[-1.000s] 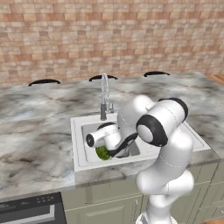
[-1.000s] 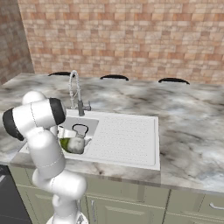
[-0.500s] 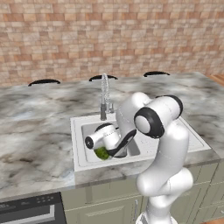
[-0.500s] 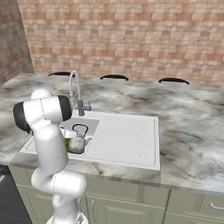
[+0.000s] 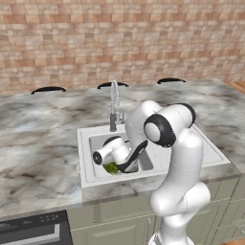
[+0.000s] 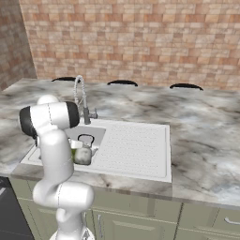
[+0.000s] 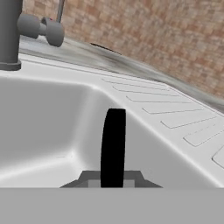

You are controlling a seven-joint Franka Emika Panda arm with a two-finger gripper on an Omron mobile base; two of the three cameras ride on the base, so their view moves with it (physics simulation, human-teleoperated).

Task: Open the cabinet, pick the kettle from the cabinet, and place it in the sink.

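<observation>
The kettle (image 6: pixel 84 155), small and silver-grey, stands in the left basin of the white sink (image 6: pixel 136 146). In the hand view its thin black handle (image 7: pixel 113 144) rises straight up between my fingertips. My gripper (image 7: pixel 112 179) is shut on that handle. In the left base view my gripper (image 5: pixel 125 161) is low inside the sink (image 5: pixel 86 158), and the hand covers most of the kettle. In the right base view my own arm hides the hand. Cabinets are in view below the counter.
A tall chrome tap (image 5: pixel 115 103) stands at the back rim of the basin. A green object (image 6: pixel 74 153) lies in the basin beside the kettle. The ribbed drainboard (image 7: pixel 175 118) lies to the right, grey-veined marble counter (image 5: pixel 38 143) all around, brick wall behind.
My arm's elbow and shoulder have shifted a little. The hand and the kettle stay low in the basin, in about the same place.
</observation>
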